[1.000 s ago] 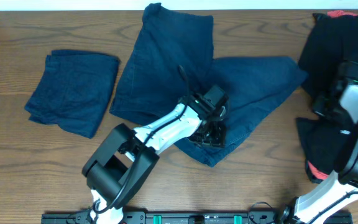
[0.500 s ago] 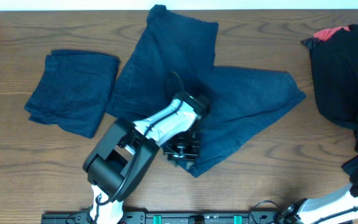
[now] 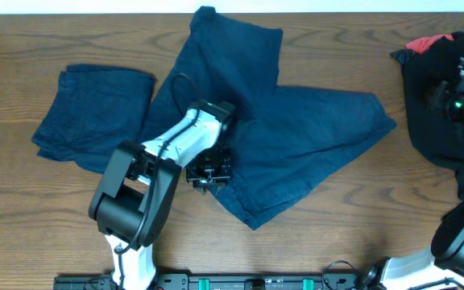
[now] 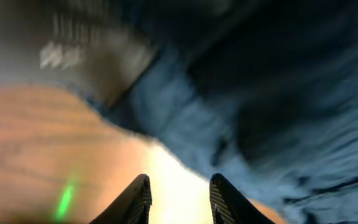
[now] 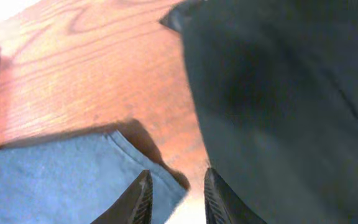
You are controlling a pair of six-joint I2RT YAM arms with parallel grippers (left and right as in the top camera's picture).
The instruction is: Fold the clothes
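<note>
Left pincer [image 4: 179, 178] hangs released over the spread navy shorts' [image 3: 296, 137] edge; right pincer [image 5: 176, 172], released too, above black garment [image 5: 291, 93].

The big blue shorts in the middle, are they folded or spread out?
Spread out. The big shorts lie flat with both legs splayed apart, unlike the folded bundle left of them.

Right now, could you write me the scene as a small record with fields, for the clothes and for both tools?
spread shorts: dark blue, lying open on the table, not folded
folded bundle: dark blue, left of the shorts
dark pile: far right, some red at top
left tool: open, empty, at the shorts' near-left edge
right tool: open, empty, above the dark pile
</note>
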